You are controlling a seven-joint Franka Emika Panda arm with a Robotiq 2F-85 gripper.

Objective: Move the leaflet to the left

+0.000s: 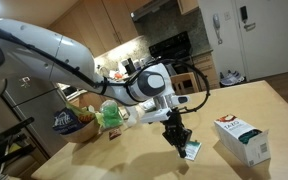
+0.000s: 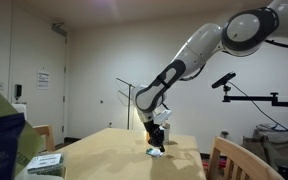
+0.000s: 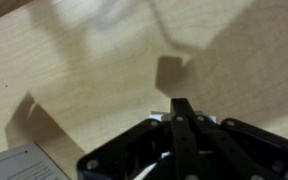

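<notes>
The leaflet (image 1: 191, 150) is a small white card with green print, just above the table between my fingertips. It also shows in an exterior view (image 2: 156, 152). In the wrist view only its white edge (image 3: 162, 116) peeks out on both sides of the fingers. My gripper (image 1: 178, 141) points down at a slant at the table; it also shows in an exterior view (image 2: 156, 138). Its fingers (image 3: 180, 108) are closed together on the leaflet. Most of the leaflet is hidden by the gripper.
A bulky white-and-green carton box (image 1: 242, 138) stands on the wooden table (image 1: 104, 160) close beside the gripper; it also shows in an exterior view (image 2: 44, 162) and in the wrist view (image 3: 24, 165). Bags (image 1: 74, 120) and green packaging (image 1: 110, 115) lie at the table's far side.
</notes>
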